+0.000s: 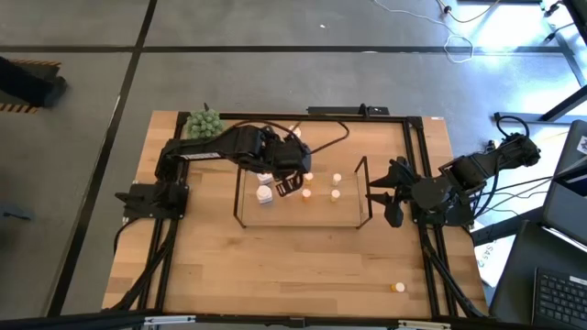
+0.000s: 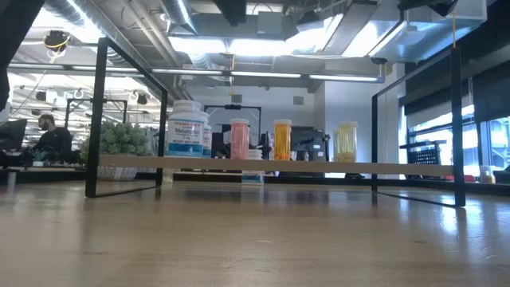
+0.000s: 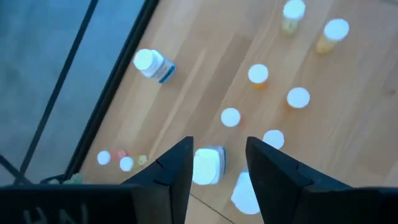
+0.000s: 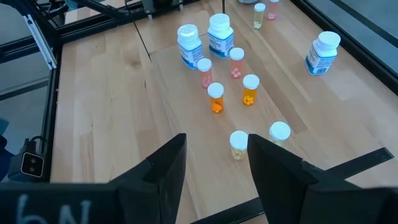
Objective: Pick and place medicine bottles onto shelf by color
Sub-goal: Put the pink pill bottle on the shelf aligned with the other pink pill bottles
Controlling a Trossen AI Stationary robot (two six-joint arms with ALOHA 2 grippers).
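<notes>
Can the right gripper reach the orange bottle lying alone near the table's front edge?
Probably yes. The right gripper is open and empty, and bare table lies between it and the orange bottle.

Overhead view: even, moderate light on the wooden bench (image 1: 275, 266), with a blown-out glare patch on the floor (image 1: 514, 27) at the far right corner; shadows are soft and short. Low view: bright ceiling strip lights (image 2: 231, 44) backlight the scene, so the shelf (image 2: 279, 166) uprights read as dark outlines; the near bench surface is blurred and carries a dull sheen. Left wrist view: soft throughout, the white bottle caps (image 3: 258, 73) overexposed. Right wrist view: the near dark fingers (image 4: 168, 168) are out of focus, the bottle labels farther off sharper.
</notes>
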